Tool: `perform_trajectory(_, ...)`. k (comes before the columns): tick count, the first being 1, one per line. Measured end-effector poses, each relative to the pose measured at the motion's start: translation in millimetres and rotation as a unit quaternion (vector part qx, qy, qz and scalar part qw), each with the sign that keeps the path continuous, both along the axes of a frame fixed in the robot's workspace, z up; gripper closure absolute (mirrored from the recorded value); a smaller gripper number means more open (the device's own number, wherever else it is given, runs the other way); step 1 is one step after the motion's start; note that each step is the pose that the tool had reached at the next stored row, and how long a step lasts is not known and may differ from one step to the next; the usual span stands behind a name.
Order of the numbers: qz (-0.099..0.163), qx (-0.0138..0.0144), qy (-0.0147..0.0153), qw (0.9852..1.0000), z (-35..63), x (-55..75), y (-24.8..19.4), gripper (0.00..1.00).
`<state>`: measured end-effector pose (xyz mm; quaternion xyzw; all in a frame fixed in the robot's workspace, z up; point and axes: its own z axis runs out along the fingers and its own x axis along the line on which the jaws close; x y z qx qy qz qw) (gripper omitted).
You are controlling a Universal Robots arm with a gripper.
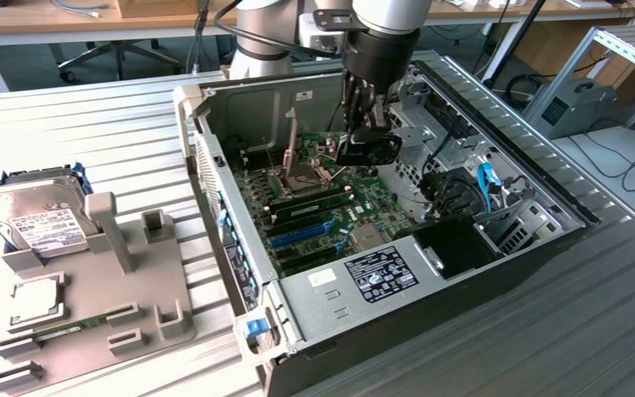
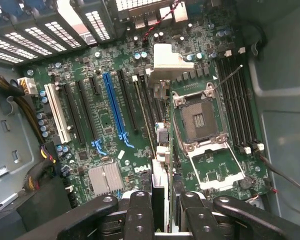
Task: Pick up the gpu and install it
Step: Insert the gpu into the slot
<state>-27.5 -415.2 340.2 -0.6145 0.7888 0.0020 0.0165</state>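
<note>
The gpu is a black card with a round fan. It hangs inside the open computer case, above the green motherboard. My gripper reaches down from above and is shut on its upper edge. In the wrist view the gpu appears edge-on between my black fingers, its pale end bracket pointing toward the case's rear wall. The card hovers over the board between the black expansion slots and the open CPU socket. A long blue slot lies to one side of it.
On the exterior view's left a grey fixture tray carries a silver hard drive, a CPU chip and a green RAM stick. Cables and a drive cage crowd the case's right side. The power supply sits at its near end.
</note>
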Motion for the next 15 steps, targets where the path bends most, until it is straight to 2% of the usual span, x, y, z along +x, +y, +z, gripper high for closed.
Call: perform_trajectory(15, 0.027, 0.0, 0.0, 0.9996, 0.0, 0.0, 0.0, 0.74)
